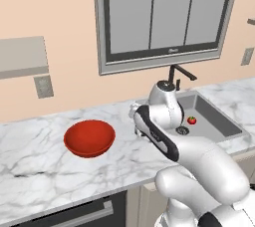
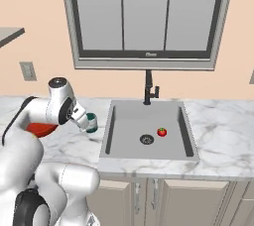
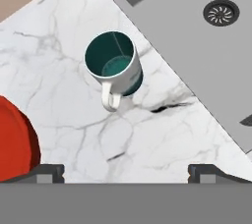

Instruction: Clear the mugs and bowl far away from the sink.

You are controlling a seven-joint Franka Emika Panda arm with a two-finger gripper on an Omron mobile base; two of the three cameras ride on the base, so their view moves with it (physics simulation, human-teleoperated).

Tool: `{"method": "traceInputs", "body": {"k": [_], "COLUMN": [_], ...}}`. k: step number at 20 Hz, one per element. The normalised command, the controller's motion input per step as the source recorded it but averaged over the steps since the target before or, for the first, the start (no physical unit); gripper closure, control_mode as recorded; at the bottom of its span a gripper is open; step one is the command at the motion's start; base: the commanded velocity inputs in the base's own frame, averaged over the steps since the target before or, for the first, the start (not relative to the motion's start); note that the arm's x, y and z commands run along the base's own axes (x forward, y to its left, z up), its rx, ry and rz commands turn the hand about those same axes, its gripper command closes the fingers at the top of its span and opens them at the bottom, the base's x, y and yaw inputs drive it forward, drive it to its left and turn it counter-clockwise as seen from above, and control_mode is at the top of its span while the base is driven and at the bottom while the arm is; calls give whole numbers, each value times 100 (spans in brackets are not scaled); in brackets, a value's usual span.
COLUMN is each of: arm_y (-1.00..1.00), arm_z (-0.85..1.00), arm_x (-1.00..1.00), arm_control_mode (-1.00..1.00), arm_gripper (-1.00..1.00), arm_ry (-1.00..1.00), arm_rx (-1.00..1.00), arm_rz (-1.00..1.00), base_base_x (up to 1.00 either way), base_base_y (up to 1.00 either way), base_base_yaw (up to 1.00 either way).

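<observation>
A dark green mug (image 3: 114,68) with a white handle stands upright on the marble counter, between the red bowl (image 3: 15,142) and the sink (image 3: 187,36). My gripper (image 3: 127,173) hangs above the counter, short of the mug, open with nothing between its fingers. From the right base view the mug (image 2: 92,122) peeks out just past my hand, close to the sink's (image 2: 129,116) left rim. The wide red bowl (image 1: 89,138) rests on the counter to the left of my arm, and my arm partly covers the bowl (image 2: 42,130) in the right base view.
A small red tomato-like ball (image 2: 161,132) lies in the basin beside the round drain (image 3: 221,13). A black faucet (image 2: 149,88) rises at the back of the sink under the window. Open marble stretches left of the bowl and right of the sink.
</observation>
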Motion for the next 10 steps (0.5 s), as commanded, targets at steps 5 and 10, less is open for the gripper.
{"method": "traceInputs", "body": {"k": [5, 10], "arm_y": [29, 13], "arm_z": [-7, -11], "arm_x": [67, 27], "arm_control_mode": [-100, -100], "arm_gripper": [-100, -100], "arm_ry": [8, 15], "arm_rx": [-15, -3], "arm_rz": [0, -2], "base_base_x": [0, 0], "base_base_y": [0, 0], "base_base_yaw": [0, 0]}}
